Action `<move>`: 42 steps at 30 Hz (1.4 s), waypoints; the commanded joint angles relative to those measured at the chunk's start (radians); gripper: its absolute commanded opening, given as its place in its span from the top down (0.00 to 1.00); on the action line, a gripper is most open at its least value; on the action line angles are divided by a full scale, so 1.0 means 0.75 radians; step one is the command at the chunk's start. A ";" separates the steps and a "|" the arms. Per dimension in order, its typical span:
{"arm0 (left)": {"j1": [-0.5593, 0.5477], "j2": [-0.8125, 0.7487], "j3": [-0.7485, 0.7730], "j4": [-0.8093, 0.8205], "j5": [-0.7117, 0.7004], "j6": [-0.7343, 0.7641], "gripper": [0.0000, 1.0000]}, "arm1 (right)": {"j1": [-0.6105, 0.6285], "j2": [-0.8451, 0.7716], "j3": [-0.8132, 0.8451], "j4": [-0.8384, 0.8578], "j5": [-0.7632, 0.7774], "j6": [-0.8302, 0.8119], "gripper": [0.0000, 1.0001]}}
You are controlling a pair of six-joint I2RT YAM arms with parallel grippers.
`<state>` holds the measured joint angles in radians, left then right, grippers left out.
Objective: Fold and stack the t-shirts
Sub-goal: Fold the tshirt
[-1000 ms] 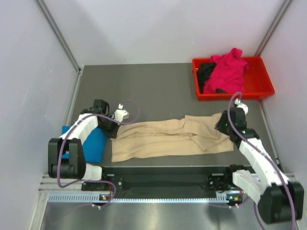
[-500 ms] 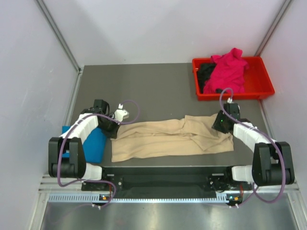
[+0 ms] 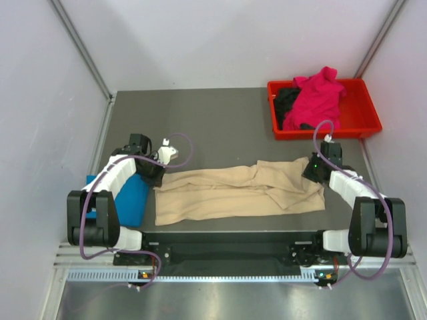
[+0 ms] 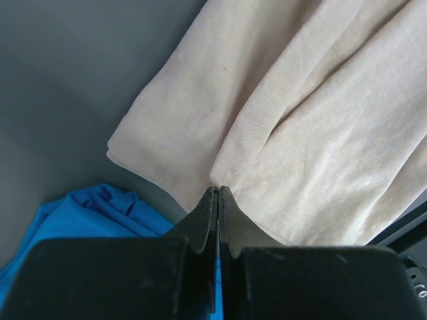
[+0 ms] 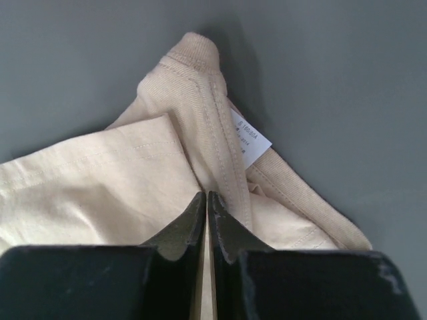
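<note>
The beige-tan t-shirt lies stretched left to right across the near middle of the table. My left gripper is shut on its left hem edge; in the left wrist view the tips pinch a fold of the cloth. My right gripper is shut on the shirt's right end, beside the collar and white label; the beige cloth shares that view with bare grey table. The bright blue t-shirt lies bunched at the left, also in the left wrist view. The magenta-pink t-shirt and black t-shirt lie in the tray.
The red plastic tray stands at the back right corner. Pale walls close in the table on the left, back and right. The grey table top behind the beige shirt is bare. The arm bases and rail run along the near edge.
My left gripper has barely moved, and the shirt's left end stays where it was. My right arm has folded in closer to the table; its gripper stays at the collar end.
</note>
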<state>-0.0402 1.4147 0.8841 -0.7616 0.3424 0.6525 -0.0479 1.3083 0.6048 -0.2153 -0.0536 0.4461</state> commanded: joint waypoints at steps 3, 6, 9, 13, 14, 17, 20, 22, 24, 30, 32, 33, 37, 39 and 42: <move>0.000 0.002 0.050 0.038 0.012 -0.027 1.00 | -0.042 0.039 0.079 0.050 -0.018 -0.065 0.83; 0.000 0.004 0.057 0.036 0.010 -0.029 1.00 | -0.055 0.104 0.083 0.091 -0.092 -0.065 0.78; 0.000 -0.005 0.057 0.030 0.004 -0.031 1.00 | -0.055 0.127 0.067 0.154 -0.184 -0.041 0.77; 0.000 -0.003 0.059 0.030 0.002 -0.031 1.00 | -0.053 0.119 0.061 0.164 -0.209 -0.045 0.78; 0.000 0.002 0.059 0.030 0.002 -0.031 1.00 | -0.051 0.105 0.057 0.162 -0.199 -0.053 0.78; 0.000 0.006 0.065 0.034 0.004 -0.038 1.00 | -0.020 0.092 0.059 0.156 -0.152 -0.094 0.74; 0.000 0.006 0.073 0.038 0.006 -0.044 1.00 | -0.006 0.125 0.065 0.156 -0.186 -0.108 0.73; 0.000 0.006 0.081 0.040 0.008 -0.050 1.00 | -0.006 0.135 0.063 0.166 -0.215 -0.096 0.73; 0.000 0.010 0.081 0.038 0.008 -0.054 1.00 | -0.006 0.129 0.061 0.177 -0.239 -0.090 0.74; 0.000 -0.003 0.077 0.036 -0.015 -0.048 1.00 | -0.006 0.076 0.071 0.105 -0.266 -0.063 0.78; 0.000 -0.003 0.075 0.042 -0.015 -0.050 1.00 | -0.006 0.094 0.069 0.081 -0.270 -0.055 0.81; 0.000 -0.001 0.075 0.046 -0.013 -0.052 1.00 | -0.008 0.104 0.069 0.072 -0.272 -0.055 0.83; 0.000 0.002 0.081 0.058 -0.021 -0.060 1.00 | -0.034 0.113 0.055 0.091 -0.299 -0.028 1.00; 0.000 -0.005 0.083 0.070 -0.045 -0.074 1.00 | -0.055 0.072 0.065 0.097 -0.305 -0.022 1.00; 0.000 -0.001 0.112 0.132 -0.068 -0.099 1.00 | -0.075 0.055 0.130 0.113 -0.307 -0.018 1.00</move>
<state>-0.0402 1.4162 0.9161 -0.7383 0.3077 0.6025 -0.0818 1.3926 0.6323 -0.1650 -0.2634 0.4210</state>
